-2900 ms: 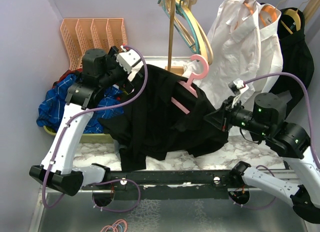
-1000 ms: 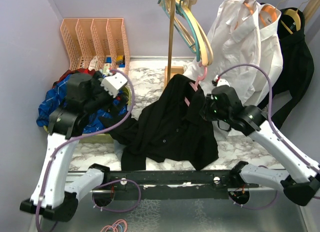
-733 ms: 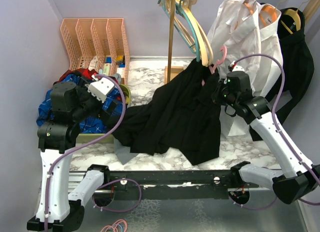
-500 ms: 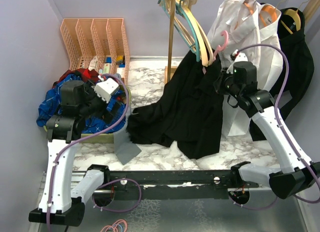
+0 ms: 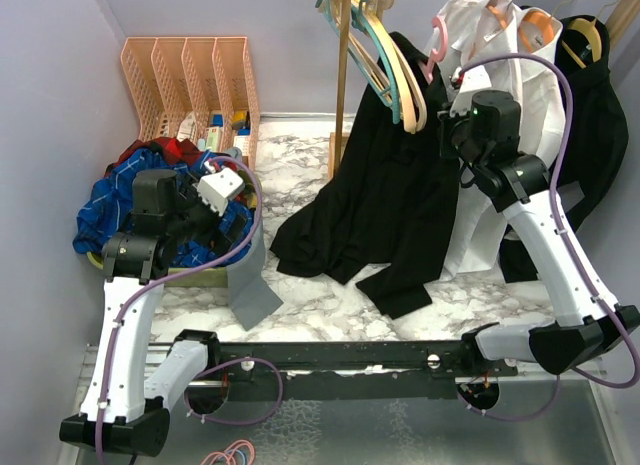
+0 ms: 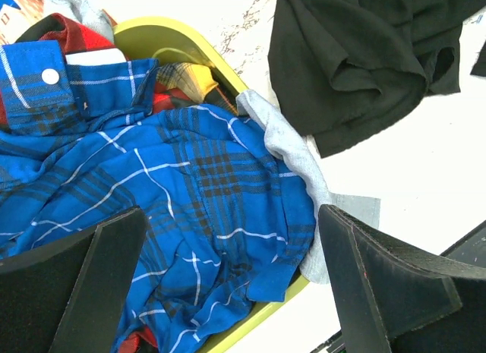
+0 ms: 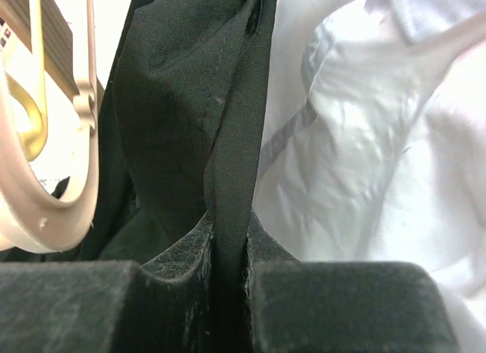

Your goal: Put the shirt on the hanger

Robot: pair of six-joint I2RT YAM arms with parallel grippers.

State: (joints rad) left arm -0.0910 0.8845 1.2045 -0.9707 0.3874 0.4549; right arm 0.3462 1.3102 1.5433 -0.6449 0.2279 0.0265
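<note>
The black shirt (image 5: pixel 390 185) hangs lengthwise from its top, its lower hem and a sleeve trailing on the marble table. The pink hanger (image 5: pixel 438 37) shows only its hook, above the shirt's top next to the white shirt; its frame is hidden in the fabric. My right gripper (image 5: pixel 452 105) is high up at the shirt's upper right. In the right wrist view it (image 7: pixel 228 250) is shut on a fold of the black shirt (image 7: pixel 190 118). My left gripper (image 5: pixel 225 200) is open and empty over the blue plaid garment (image 6: pixel 175 193). The shirt's hem (image 6: pixel 357 64) lies beyond it.
Cream and teal hangers (image 5: pixel 385 60) hang by a wooden post (image 5: pixel 343 85). A white dress shirt (image 5: pixel 505 55) and a dark garment (image 5: pixel 595 115) hang at the right. A yellow basket (image 6: pixel 171 43) holds clothes. An orange file rack (image 5: pixel 190 70) stands behind. A grey cloth (image 5: pixel 250 285) drapes onto the table.
My right arm has moved back toward the rail, taking the shirt and hanger with it. My left gripper has pulled back over the basket.
</note>
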